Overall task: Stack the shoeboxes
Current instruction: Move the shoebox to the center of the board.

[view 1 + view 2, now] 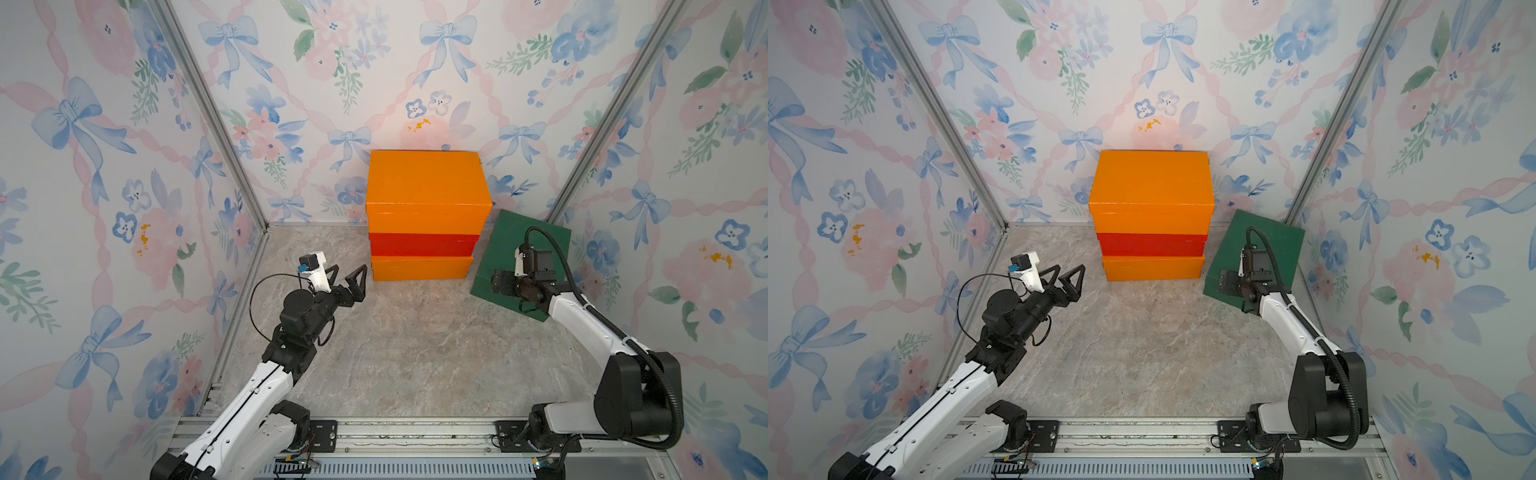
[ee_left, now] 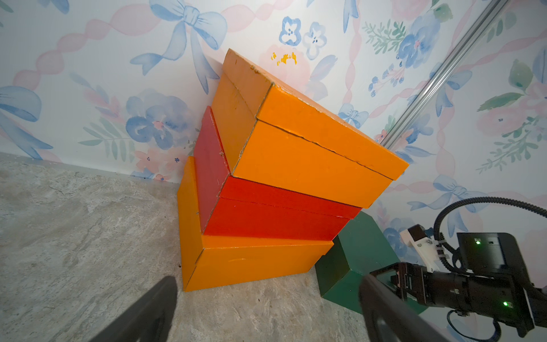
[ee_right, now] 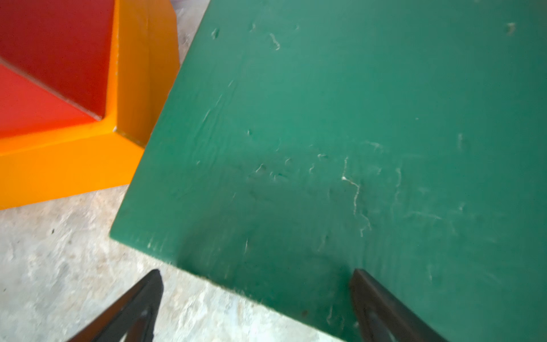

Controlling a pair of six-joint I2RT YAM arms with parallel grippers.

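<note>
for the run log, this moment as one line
stack: orange, red, orange | green box: beside stack, unstacked | left gripper: jaws open, empty | right gripper: jaws open over green box edge

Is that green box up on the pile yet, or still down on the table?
Still down: the green box rests on the tabletop beside the pile, not on top of it.

green box [image 1: 513,237]: lid partly covered by right arm [image 1: 569,309] in both top views; far sides cut off in right wrist view.
red box [image 1: 422,245]: lid hidden under upper orange box [image 1: 426,183].
lower orange box [image 1: 422,268]: lid almost wholly under red box.
right gripper [image 3: 257,271]: fingers blurred, cut by frame edge; contact with green box unclear.
left gripper [image 2: 269,278]: fingers blurred, cut off in left wrist view.
</note>
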